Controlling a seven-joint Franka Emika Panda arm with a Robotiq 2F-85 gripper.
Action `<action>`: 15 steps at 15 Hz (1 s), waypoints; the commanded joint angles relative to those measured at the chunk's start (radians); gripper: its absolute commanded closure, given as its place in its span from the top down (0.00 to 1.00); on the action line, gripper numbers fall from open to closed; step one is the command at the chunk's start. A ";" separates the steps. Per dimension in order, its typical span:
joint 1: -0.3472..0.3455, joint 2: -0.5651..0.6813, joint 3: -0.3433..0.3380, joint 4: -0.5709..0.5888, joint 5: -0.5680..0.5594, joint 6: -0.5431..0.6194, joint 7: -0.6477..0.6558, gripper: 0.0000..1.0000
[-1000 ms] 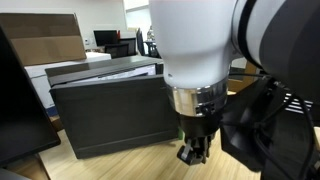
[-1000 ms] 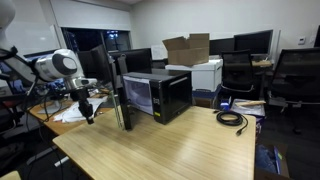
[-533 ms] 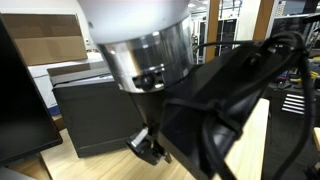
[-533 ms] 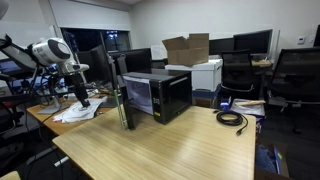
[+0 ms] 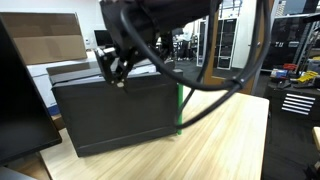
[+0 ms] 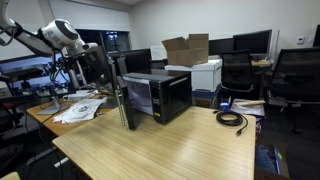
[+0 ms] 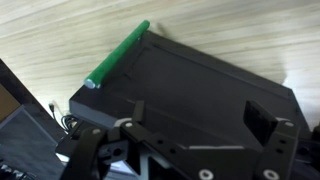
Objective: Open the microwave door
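One door (image 5: 115,115) fills the middle of an exterior view: a flat black panel standing upright on the wooden table (image 5: 230,140), with a green strip (image 5: 179,105) down one edge. In an exterior view the door (image 6: 124,95) shows edge-on, swung well out from the microwave (image 6: 168,95), whose glass front is uncovered. The gripper (image 5: 115,70) hangs at the door's top edge, away from the strip (whether it touches the panel cannot be told). The arm (image 6: 62,33) reaches in from above the far side of the table.

In the wrist view the gripper (image 7: 178,135) looks across the black panel toward the strip (image 7: 115,55). Its fingers (image 7: 92,145) stand wide apart with nothing between them.

Behind the microwave sit a cardboard box (image 6: 188,48) and a white box (image 6: 208,72). A black cable (image 6: 232,120) lies coiled on the table, well apart from the door.
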 commanded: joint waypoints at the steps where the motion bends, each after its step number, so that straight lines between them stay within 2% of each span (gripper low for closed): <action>1: -0.072 -0.064 0.003 -0.001 -0.064 0.010 0.058 1.00; 4: -0.132 -0.098 -0.004 0.008 -0.095 0.017 0.087 1.00; 5: -0.155 -0.104 -0.010 0.003 -0.100 0.024 0.088 0.75; 6: -0.173 -0.105 -0.015 -0.004 -0.105 0.033 0.084 0.74; 7: -0.200 -0.102 -0.026 -0.017 -0.113 0.061 0.077 0.64; 11: -0.253 -0.084 -0.055 -0.045 -0.115 0.153 0.048 0.35; 15: -0.265 -0.050 -0.059 -0.088 -0.078 0.232 0.042 0.08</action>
